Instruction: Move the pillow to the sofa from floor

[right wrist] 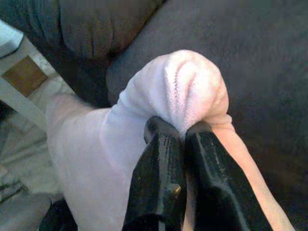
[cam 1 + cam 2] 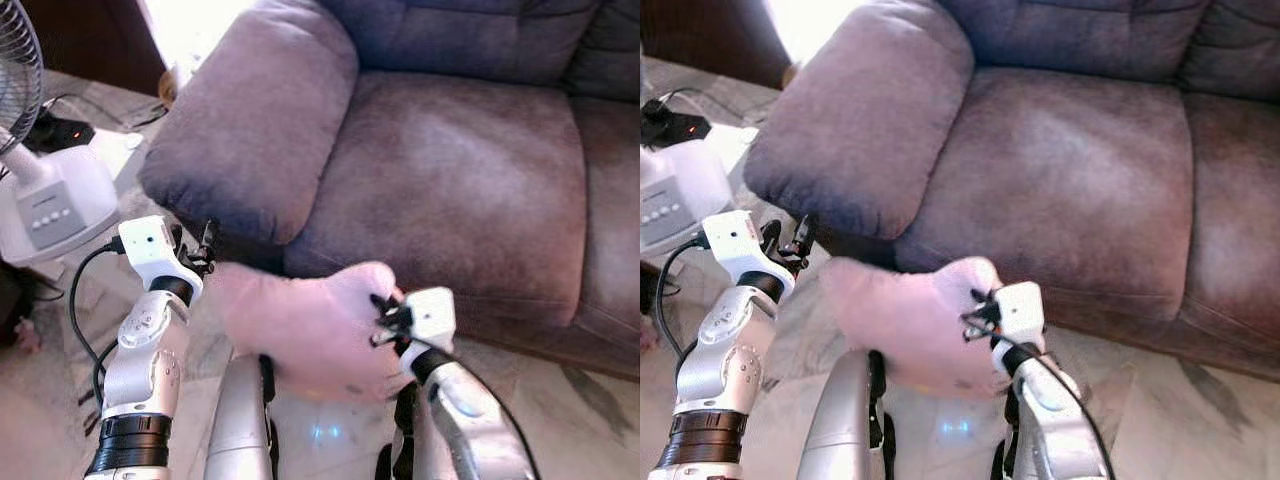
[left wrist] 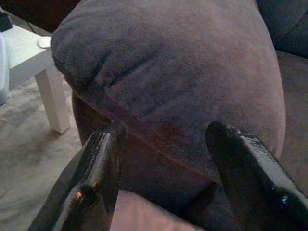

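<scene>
A pale pink pillow [image 2: 300, 325] hangs in the air just in front of the purple-grey sofa [image 2: 450, 170], below its seat edge. My right gripper [image 1: 182, 132] is shut on a bunched corner of the pillow [image 1: 187, 86], pinching the fabric between both fingers. My left gripper [image 3: 163, 139] is open with nothing between its fingers. It sits at the pillow's left end, close under the sofa's padded armrest [image 2: 250, 120]. The pillow's pink edge [image 3: 139, 216] shows just below the left fingers.
A white fan base [image 2: 55, 200] with a black cable stands on a white side table at the left. The side table [image 3: 33, 57] stands beside the armrest. Marble floor [image 2: 560, 420] lies before the sofa on the right.
</scene>
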Available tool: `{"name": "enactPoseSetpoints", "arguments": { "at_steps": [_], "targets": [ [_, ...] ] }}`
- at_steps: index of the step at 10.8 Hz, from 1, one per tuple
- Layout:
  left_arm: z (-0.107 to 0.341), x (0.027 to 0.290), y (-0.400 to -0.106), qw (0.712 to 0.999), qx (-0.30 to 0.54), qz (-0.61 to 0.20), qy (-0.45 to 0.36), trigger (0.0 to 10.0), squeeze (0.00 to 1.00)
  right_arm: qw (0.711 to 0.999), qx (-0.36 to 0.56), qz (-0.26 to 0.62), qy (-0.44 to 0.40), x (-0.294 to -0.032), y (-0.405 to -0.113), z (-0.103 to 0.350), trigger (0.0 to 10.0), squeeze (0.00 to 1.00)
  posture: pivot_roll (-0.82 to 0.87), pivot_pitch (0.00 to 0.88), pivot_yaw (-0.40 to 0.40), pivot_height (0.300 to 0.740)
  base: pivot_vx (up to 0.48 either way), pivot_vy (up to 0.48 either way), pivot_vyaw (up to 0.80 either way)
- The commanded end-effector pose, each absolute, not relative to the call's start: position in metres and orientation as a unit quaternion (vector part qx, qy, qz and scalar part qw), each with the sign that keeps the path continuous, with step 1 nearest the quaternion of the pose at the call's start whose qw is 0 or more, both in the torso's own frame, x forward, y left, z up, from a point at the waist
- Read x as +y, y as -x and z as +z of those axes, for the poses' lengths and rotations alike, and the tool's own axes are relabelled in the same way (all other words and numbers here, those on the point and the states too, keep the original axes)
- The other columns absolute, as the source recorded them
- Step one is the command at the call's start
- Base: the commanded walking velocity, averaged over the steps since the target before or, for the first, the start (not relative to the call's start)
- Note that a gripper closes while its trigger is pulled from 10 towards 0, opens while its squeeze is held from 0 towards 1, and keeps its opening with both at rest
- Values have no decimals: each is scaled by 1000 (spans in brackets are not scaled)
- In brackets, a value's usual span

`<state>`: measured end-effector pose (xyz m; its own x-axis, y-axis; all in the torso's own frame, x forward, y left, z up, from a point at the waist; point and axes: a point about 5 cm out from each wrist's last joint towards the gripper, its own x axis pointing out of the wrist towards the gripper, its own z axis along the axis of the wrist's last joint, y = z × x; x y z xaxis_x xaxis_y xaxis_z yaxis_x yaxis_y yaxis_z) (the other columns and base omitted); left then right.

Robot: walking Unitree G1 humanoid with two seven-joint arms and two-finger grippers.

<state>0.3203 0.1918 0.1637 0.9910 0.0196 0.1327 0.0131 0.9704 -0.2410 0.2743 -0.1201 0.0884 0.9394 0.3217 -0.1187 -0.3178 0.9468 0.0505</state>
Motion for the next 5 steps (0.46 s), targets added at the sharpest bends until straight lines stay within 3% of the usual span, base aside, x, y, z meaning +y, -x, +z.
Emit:
{"name": "enactPoseSetpoints", "arguments": {
  "at_steps": [1, 5],
  "targets": [
    [163, 199, -317, 991, -71, 10, 117, 10000, 0, 985, -83, 146, -35, -126, -281, 151, 10000, 0, 169, 186, -7, 608, 0, 0, 0],
    [168, 194, -321, 989, -80, 4, 121, 10000, 0, 984, -134, 101, -61, -137, -285, 190, 10000, 0, 159, 182, -2, 608, 0, 0, 0]
  ]
}}
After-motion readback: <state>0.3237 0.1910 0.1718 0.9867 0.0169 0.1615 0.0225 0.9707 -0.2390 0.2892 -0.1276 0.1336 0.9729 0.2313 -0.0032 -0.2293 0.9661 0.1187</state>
